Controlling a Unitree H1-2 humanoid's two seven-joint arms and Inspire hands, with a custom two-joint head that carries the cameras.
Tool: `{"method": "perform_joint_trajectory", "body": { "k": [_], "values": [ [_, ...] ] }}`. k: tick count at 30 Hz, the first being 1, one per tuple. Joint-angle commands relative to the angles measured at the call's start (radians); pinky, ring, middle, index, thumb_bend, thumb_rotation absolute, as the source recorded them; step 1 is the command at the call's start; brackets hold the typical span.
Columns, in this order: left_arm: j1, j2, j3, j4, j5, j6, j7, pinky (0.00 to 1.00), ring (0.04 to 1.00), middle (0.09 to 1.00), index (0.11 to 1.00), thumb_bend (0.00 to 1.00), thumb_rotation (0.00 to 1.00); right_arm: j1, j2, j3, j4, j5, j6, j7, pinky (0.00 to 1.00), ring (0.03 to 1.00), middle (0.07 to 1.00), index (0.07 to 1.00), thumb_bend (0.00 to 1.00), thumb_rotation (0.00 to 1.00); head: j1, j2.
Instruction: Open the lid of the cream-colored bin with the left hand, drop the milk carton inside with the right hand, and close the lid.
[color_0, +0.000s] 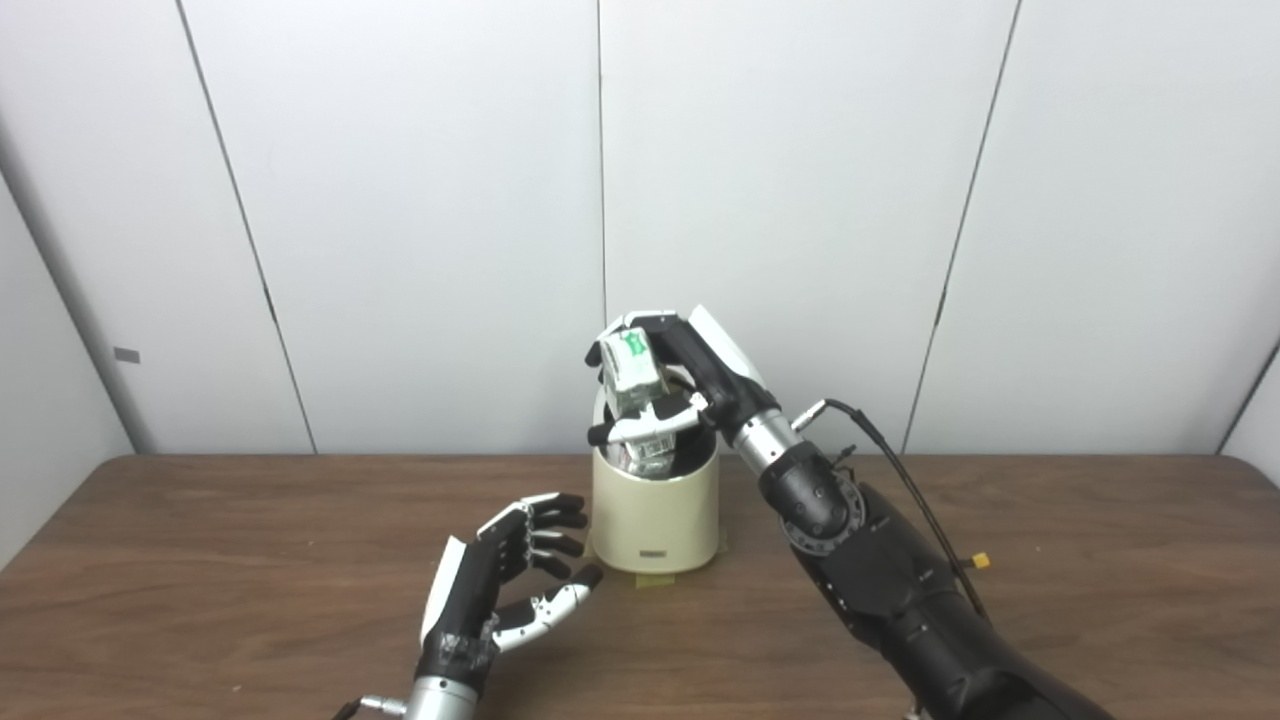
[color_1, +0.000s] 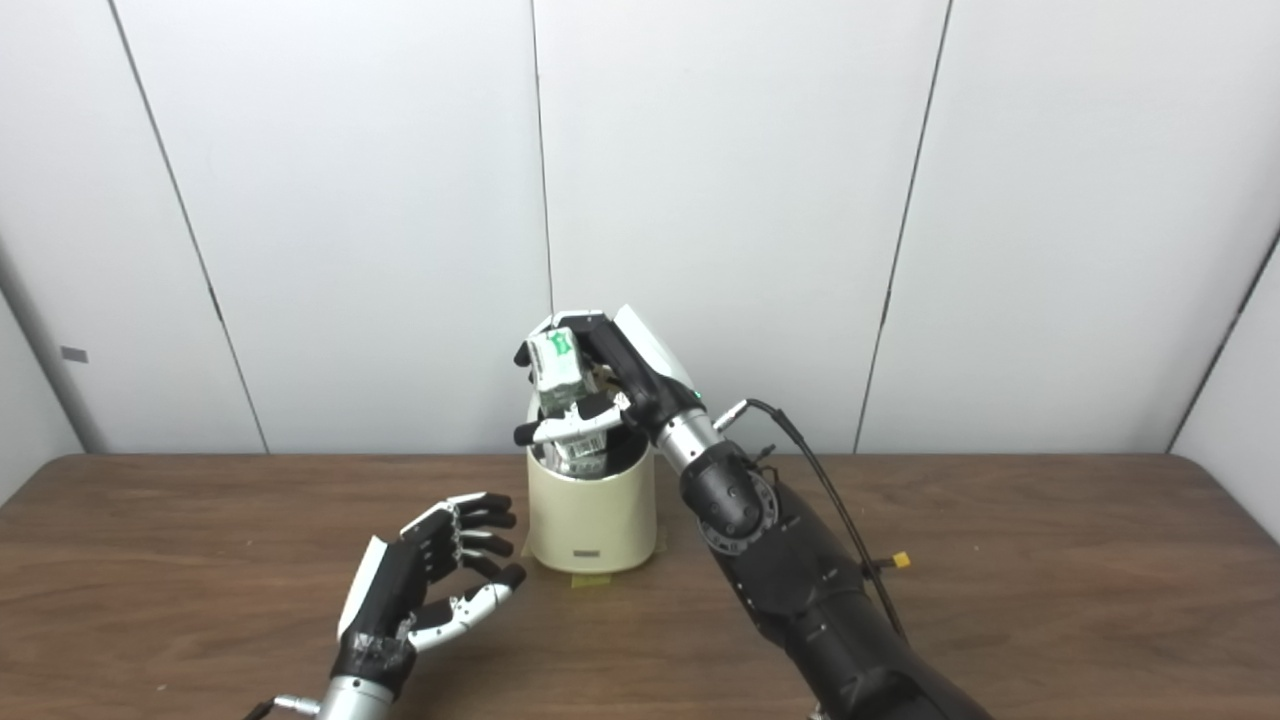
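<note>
Right hand (color_0: 668, 375) is holding milk carton (color_0: 633, 375) over open cream bin (color_0: 655, 515) on desk (color_0: 200, 560); left hand (color_0: 505, 580) is hovering beside bin, fingers spread.

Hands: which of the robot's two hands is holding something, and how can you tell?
The right hand, raised over the cream bin and shut on the milk carton. The left hand is open and empty beside the bin.

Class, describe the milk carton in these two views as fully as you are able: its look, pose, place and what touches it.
The milk carton is a small, crumpled-looking white pack with a green mark near its top and fine print lower down, seemingly coated card. It stands roughly upright, a little tilted, its lower end inside the open mouth of the cream-colored bin, its top well above the rim. The right robot hand grips it from above and behind, thumb across its front. Its underside is hidden.
</note>
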Motion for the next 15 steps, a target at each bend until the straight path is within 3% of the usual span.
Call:
{"method": "perform_joint_trajectory", "body": {
  "k": [1,15],
  "values": [
    [0.033,-0.009,-0.009,0.006,0.012,-0.008,0.007,0.52,0.609,0.692,0.703,0.56,0.00,-0.085,-0.012,-0.002,-0.015,0.022,-0.038,-0.032,0.33,0.395,0.480,0.529,0.52,0.00,0.001,0.002],
    [0.038,-0.006,-0.007,0.000,-0.007,-0.007,-0.008,0.52,0.615,0.685,0.694,0.55,0.00,-0.111,-0.047,0.071,-0.021,-0.004,-0.038,-0.066,0.34,0.383,0.482,0.548,0.51,0.00,-0.003,0.007]
  ]
}}
